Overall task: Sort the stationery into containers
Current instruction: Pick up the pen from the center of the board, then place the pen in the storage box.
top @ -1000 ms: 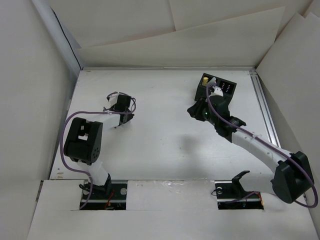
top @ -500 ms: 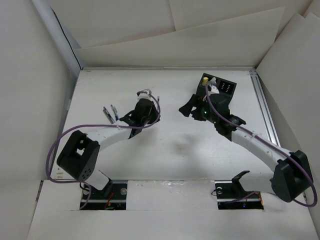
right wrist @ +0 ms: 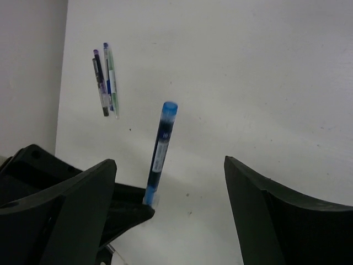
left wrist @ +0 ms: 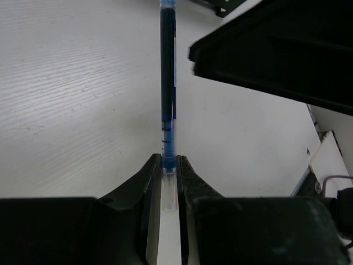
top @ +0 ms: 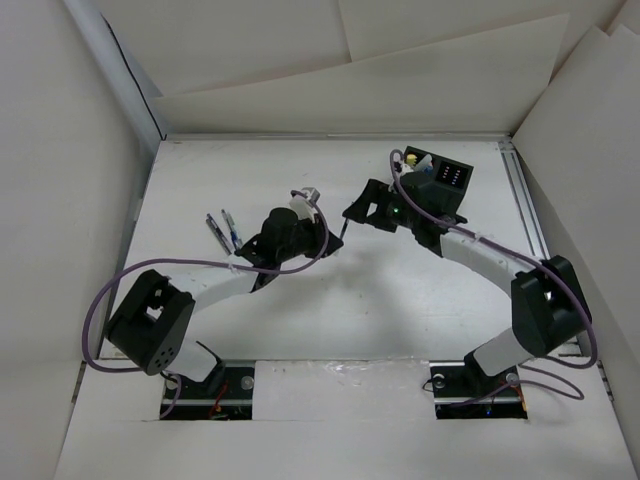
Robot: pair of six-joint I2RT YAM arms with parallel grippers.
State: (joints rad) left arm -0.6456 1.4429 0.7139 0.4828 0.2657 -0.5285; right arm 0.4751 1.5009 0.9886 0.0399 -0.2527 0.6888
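Now the left jaws clench the blue pen [left wrist: 167,83] by its clear end; it points ahead, towards the released right jaws, which should grip its free half before any release.

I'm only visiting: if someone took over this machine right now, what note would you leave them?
Left gripper: shut on a blue pen, held out toward the right arm.
Right gripper: open, facing that pen, not gripping it.
Loose pens lie left on the table; the black box sits far right.
Box contents hard to tell.
Left to do: get the blue pen into the box, then the loose pens.
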